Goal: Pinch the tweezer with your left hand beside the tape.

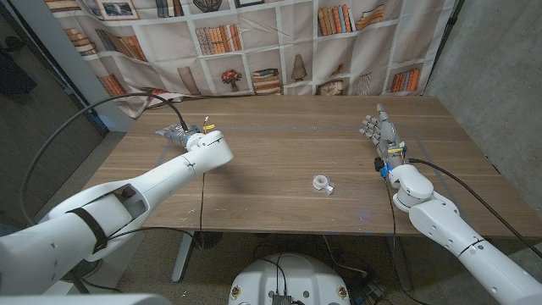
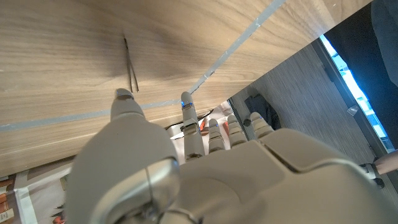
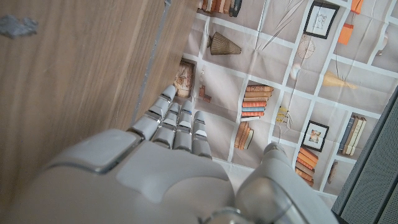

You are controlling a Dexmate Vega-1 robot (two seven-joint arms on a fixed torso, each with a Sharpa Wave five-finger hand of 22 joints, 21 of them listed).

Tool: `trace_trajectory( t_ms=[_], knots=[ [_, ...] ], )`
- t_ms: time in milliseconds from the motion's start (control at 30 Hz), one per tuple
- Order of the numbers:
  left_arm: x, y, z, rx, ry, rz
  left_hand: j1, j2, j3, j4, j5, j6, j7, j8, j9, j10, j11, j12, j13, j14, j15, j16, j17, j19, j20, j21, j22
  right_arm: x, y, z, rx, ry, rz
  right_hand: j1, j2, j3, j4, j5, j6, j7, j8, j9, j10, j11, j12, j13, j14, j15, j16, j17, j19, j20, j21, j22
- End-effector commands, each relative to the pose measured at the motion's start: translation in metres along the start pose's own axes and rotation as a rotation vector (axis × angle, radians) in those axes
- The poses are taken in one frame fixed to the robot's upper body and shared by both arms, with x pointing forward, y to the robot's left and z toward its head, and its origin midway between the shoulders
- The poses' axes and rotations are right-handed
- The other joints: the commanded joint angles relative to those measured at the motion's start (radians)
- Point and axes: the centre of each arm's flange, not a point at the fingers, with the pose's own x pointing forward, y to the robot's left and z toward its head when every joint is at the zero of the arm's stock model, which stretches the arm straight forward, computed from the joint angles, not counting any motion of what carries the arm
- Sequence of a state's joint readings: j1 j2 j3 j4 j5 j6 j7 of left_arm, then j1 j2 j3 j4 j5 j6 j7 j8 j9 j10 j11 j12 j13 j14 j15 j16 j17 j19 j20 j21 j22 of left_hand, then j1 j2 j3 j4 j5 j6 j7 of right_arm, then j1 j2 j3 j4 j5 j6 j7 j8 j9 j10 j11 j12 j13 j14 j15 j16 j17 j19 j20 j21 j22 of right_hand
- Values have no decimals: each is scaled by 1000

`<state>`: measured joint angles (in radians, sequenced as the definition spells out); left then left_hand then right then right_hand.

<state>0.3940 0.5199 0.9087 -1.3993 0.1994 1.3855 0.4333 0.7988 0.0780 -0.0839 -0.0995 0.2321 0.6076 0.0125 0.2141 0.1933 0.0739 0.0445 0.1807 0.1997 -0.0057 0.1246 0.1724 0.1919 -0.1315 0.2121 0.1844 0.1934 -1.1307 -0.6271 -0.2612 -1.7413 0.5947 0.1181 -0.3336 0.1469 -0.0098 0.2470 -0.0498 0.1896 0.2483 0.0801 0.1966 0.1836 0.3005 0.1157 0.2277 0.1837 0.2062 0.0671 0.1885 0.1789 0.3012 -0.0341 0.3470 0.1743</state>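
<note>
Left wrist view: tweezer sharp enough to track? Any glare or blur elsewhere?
Left wrist view: tweezer thin but crisp on evenly lit wood, left hand close and soft; blue glare at the edge. Head view: tape small, faint. Right wrist view: right hand fairly sharp.

honestly you won't find any readable text, label, brand or number in these pictures. the book spines on the printed bookshelf backdrop (image 1: 254, 51) are too small and blurry to make out, and the framed prints on it in your right wrist view carry only drawings. the tape (image 1: 322, 183) and the table (image 1: 279, 152) show no lettering either.
</note>
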Motion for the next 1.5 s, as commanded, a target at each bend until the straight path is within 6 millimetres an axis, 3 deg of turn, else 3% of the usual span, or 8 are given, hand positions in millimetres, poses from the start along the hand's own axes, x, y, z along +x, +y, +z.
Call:
trace_trajectory(
  t_ms=[33, 233, 300, 333, 400, 567, 767, 1500],
  knots=[
    [-4, 2, -1, 7, 7, 32, 8, 1, -4, -8, 0, 21, -2, 4, 4, -18, 3, 6, 0, -37, 16, -2, 0, -43, 3, -7, 3, -1, 2, -2, 1, 9, -1, 7, 7, 4, -5, -4, 6, -2, 0, 6, 9, -4, 1, 5, 9, -2, -2, 4, 11, 2, -6, 6],
    [-7, 6, 4, 27, -7, 66, 41, 5, 4, -21, 4, 82, 1, 23, 6, -41, -4, 11, -2, -78, 13, 3, -3, -111, 4, -3, 9, -2, 1, -1, 1, 8, -3, 8, 7, 4, -5, -4, 6, -1, 0, 6, 10, -3, 1, 5, 9, -1, -3, 4, 12, 2, -7, 6],
    [-9, 7, 6, 52, -11, 80, 65, 7, 9, -30, 7, 87, -14, 21, 6, -72, -28, 9, -2, -132, 0, 1, -3, -160, 3, 0, 16, -1, 1, -1, 0, 8, -3, 8, 7, 4, -6, -4, 6, -1, 0, 6, 10, -3, 1, 5, 9, -2, -3, 4, 12, 2, -8, 6],
    [-11, 8, 8, 66, -8, 93, 78, 8, 11, -31, 7, 88, -16, 17, 7, -107, -30, 7, -2, -184, 2, 1, -2, -212, 2, 4, 26, -1, 1, -1, 1, 9, -3, 8, 7, 4, -6, -4, 7, -1, 0, 6, 10, -4, 1, 5, 9, -2, -3, 4, 12, 2, -8, 6],
    [-13, 8, 9, 94, 0, 107, 87, 9, 11, -30, 9, 79, -31, 10, 7, -151, -37, 5, -3, -249, -29, 1, 1, -271, 0, 10, 43, -1, 1, -1, 1, 11, -2, 8, 7, 4, -6, -4, 7, -1, 0, 6, 10, -4, 1, 5, 10, -2, -3, 4, 12, 3, -8, 6],
    [-14, 8, 11, 127, 0, 108, 92, 10, 10, -28, 10, 84, -40, 10, 6, -176, -60, 7, -3, -276, -51, 5, 2, -312, -1, 14, 56, -1, 1, -2, 4, 12, 0, 7, 8, 4, -6, -4, 6, -1, 0, 6, 10, -4, 1, 5, 9, -2, -3, 4, 13, 2, -9, 6],
    [-13, 9, 16, 155, -5, 121, 126, 16, 19, -38, 17, 154, -62, 32, 4, -148, -91, 26, -5, -258, -74, 19, -1, -311, 0, 39, 74, -2, 0, -2, 2, 15, 1, 7, 8, 3, -6, -5, 7, -1, 0, 6, 11, -3, 0, 5, 10, -3, -3, 4, 14, 2, -10, 6],
    [-8, -7, 24, 146, -11, 83, 145, 17, 22, -35, 18, 131, -38, 13, 2, -118, -64, 38, -6, -210, -79, 31, -2, -251, 0, 80, 88, 0, 0, 1, -9, 24, 4, 5, 9, 1, -8, -5, 8, 0, 0, 6, 16, -5, 1, 5, 20, -2, 0, 5, 23, 5, -13, 6]
  ],
)
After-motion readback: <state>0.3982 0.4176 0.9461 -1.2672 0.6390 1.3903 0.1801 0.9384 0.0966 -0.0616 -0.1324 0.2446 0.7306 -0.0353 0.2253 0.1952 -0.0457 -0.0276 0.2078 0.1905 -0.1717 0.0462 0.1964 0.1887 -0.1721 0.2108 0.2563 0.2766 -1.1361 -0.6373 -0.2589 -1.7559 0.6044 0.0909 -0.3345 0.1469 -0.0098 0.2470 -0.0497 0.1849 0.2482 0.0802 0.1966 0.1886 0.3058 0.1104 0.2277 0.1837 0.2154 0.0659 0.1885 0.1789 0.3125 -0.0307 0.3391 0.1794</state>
